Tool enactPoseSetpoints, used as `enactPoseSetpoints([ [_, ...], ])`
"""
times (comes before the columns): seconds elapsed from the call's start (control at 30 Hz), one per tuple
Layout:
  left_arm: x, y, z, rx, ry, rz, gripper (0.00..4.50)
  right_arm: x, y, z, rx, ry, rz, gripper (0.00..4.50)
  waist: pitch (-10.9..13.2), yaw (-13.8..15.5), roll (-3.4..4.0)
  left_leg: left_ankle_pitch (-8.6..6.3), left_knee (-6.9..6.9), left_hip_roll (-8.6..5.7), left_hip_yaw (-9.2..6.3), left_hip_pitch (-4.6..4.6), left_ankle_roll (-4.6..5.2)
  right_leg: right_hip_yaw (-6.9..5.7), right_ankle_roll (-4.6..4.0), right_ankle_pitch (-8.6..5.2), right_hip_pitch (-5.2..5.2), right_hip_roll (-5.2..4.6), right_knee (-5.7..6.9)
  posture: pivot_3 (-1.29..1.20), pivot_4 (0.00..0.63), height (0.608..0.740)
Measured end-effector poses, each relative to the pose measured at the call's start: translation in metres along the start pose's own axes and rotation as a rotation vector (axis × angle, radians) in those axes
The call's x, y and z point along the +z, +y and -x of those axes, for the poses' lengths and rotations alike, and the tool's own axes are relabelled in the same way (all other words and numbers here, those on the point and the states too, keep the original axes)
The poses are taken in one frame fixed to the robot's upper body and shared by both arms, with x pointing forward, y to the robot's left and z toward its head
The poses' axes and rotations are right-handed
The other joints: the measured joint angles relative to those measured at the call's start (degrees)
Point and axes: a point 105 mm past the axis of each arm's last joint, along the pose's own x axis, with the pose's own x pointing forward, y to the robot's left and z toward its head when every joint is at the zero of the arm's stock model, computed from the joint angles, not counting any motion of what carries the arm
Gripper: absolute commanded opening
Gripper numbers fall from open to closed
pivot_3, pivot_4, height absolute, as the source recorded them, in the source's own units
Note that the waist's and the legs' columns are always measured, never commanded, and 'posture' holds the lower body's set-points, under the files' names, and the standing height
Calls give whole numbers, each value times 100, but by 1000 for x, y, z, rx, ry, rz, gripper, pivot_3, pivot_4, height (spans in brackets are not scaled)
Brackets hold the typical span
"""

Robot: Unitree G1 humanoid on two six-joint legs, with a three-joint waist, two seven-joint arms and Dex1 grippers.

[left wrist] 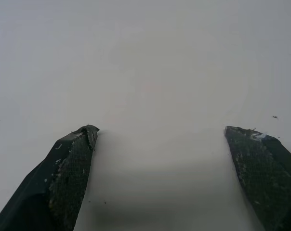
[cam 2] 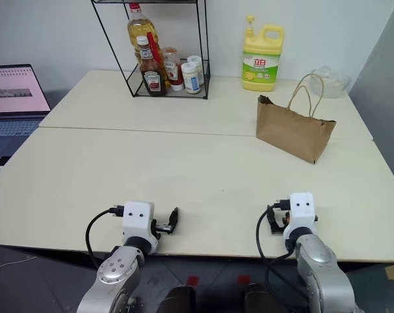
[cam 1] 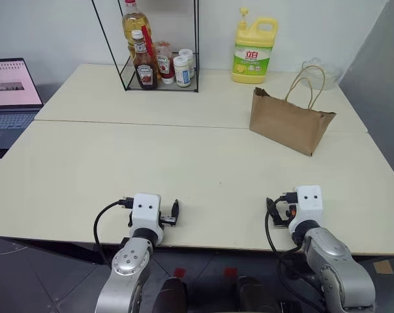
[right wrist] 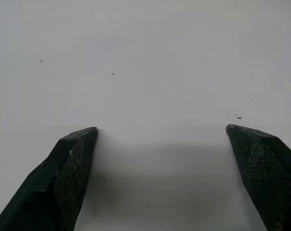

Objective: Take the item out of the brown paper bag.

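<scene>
My left pincer [left wrist: 157,132] and right pincer [right wrist: 162,129] hang spread wide and empty over the near edge of the pale tabletop [cam 1: 184,163], each wrist view showing two dark fingers with bare surface between them. Well apart from both, on the far right of the tabletop, the brown paper bag [cam 1: 288,120] stands upright, its two thin loop handles [cam 1: 308,81] raised above its open mouth. I cannot tell from here what lies inside it; the item is hidden from view. Behind the bag stands a big yellow detergent jug [cam 1: 254,51] against the wall, and farther left a black wire rack [cam 1: 159,49] holds sauce and oil bottles. A laptop [cam 1: 11,88] sits open off the tabletop's left side.
</scene>
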Motion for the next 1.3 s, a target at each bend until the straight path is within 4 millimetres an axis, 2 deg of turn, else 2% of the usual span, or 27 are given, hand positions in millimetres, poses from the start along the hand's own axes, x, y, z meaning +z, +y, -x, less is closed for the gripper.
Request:
enactPoseSetpoints([
  [0.5, 2, -2, -7, -11, -8, 6, 4487, 0, -4, 0, -12, 0, 8, 4500, -2, 18, 0, 0, 1, -1, 1, 0, 0, 0, 2, 2, 2, -1, 0, 0, 150, 740],
  [0.6, 6, -7, -15, -77, -10, 3, 4487, 4, -7, -2, -10, -3, 91, 4500, -3, 21, 1, 1, 3, -2, 0, 0, 1, -2, 6, 4, 4, -1, 0, 0, 150, 740],
  [0.67, 15, -13, -27, -166, -11, -12, 4487, 16, -8, -8, 16, -25, 182, 4500, 1, 27, 0, 2, 11, -4, 0, -4, 3, -3, 10, 12, 1, 1, 0, 0, 150, 740],
  [0.73, 43, -27, -42, -330, -57, -71, 4487, 45, -14, -21, 40, -84, 262, 4500, 31, 23, -3, 9, 21, -4, -1, -13, 10, -3, 16, 29, -6, 5, 3, 0, 150, 740],
  [0.77, 68, -34, -46, -405, -121, -108, 4487, 69, -21, -25, 25, -141, 293, 4500, 39, 21, -2, 12, 18, -4, -1, -21, 15, -1, 17, 40, -12, 7, -5, 0, 150, 740],
  [0.83, 109, -45, -46, -534, -224, -177, 4487, 107, -36, -29, -5, -226, 334, 4500, 38, 22, -3, 12, 19, -4, 0, -14, 14, -2, 14, 40, 1, 5, -8, 0, 150, 740],
  [0.9, 136, -50, -46, -623, -281, -220, 4487, 133, -50, -34, -38, -273, 335, 4500, 35, 24, -4, 10, 13, -4, 2, -13, 13, -3, 6, 36, 2, 3, -10, 0, 150, 740],
  [1.03, 167, -53, -51, -753, -307, -293, 4487, 161, -70, -50, -55, -282, 338, 4500, 38, 19, -3, 10, 3, -4, 10, -39, 11, -2, 1, 35, -29, -1, -12, 0, 150, 740],
  [1.17, 204, -57, -47, -853, -396, -391, 4487, 189, -83, -63, -73, -306, 368, 4500, 43, 21, 2, 10, 10, -7, 15, -45, 11, -2, 1, 35, -30, -6, -12, 0, 150, 740],
  [1.3, 221, -59, -51, -879, -444, -432, 4487, 204, -88, -79, -88, -299, 382, 4500, 43, 13, 2, 10, 16, -7, 15, -45, 12, -2, 2, 36, -31, -6, -7, 0, 150, 740],
])
